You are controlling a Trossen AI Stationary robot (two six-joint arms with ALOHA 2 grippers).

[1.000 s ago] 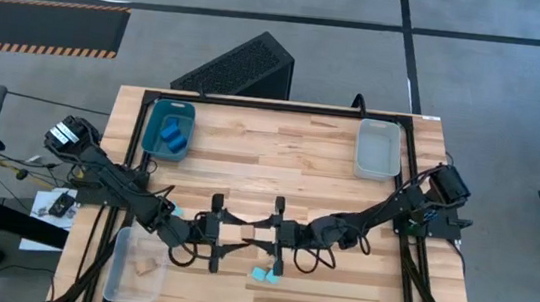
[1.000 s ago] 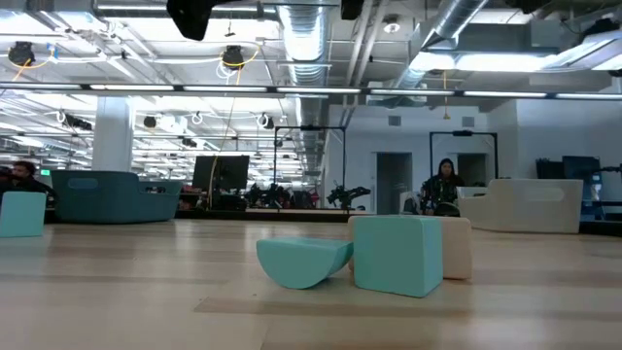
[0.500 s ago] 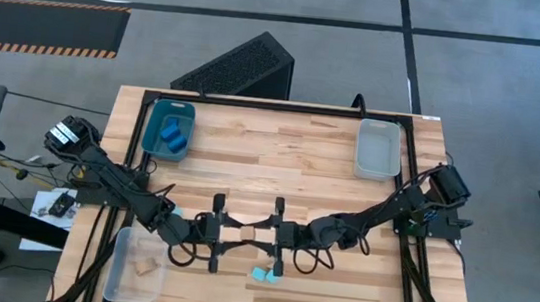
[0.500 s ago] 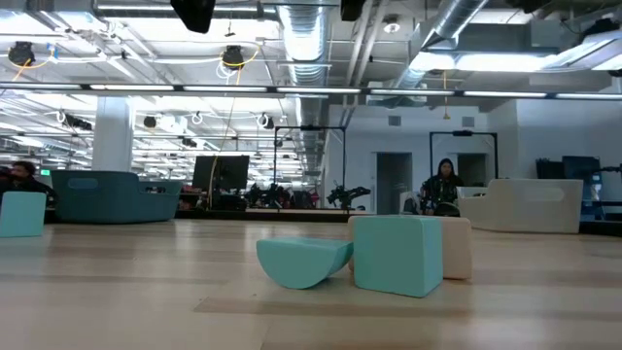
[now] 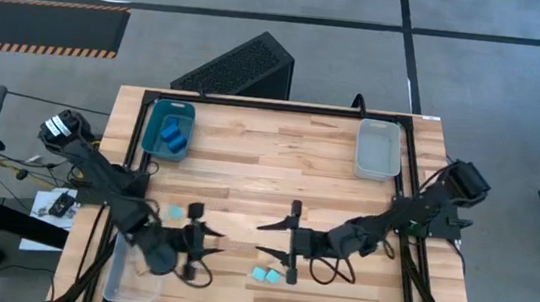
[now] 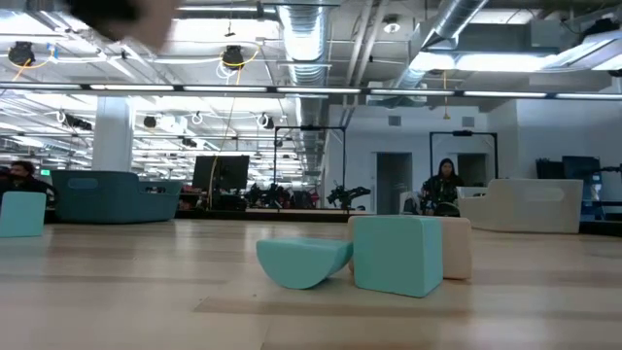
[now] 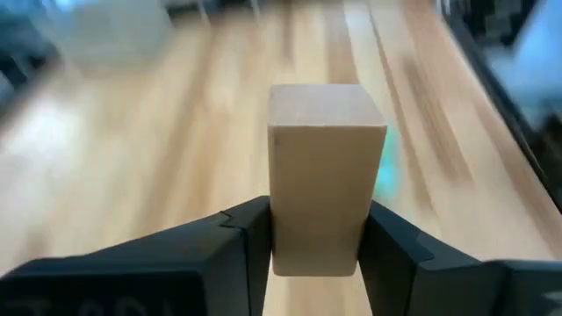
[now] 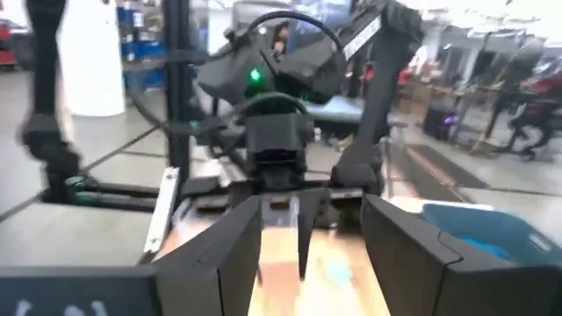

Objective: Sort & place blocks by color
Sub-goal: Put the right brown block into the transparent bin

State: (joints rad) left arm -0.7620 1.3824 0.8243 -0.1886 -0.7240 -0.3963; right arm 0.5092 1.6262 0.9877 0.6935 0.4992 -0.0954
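Observation:
In the left wrist view my left gripper (image 7: 316, 250) is shut on a pale tan wood block (image 7: 325, 149). In the high view it (image 5: 205, 240) is over the table's near left part, pointing right. My right gripper (image 5: 268, 241) faces it from the right, open and holding nothing (image 8: 303, 254). Two light turquoise blocks (image 5: 266, 275) lie on the table near the right gripper. In the low view they are a half-round (image 6: 303, 262) and a cube (image 6: 398, 253), with a tan block (image 6: 457, 248) behind them. Another turquoise block (image 5: 175, 211) lies by the left gripper. Deep blue blocks (image 5: 172, 138) rest in the teal bin. My left gripper pinches the tan block by its end nearest the wrist (image 7: 316, 233), one finger (image 7: 250, 241) on each of two opposite side faces. The rest of the block sticks out past the fingertips. The block is lifted clear of the table.
The teal bin (image 5: 155, 124) sits at the far left corner and a clear bin (image 5: 376, 167) at the far right. Another clear bin (image 5: 119, 274) stands at the near left edge, partly under the left arm. Bare wood lies between the bins across the table's middle.
The two grippers were close together at the tan block in the table's middle. The left gripper has moved toward the left and slightly toward the near edge, carrying the block with it. The right gripper has drawn back toward the right.

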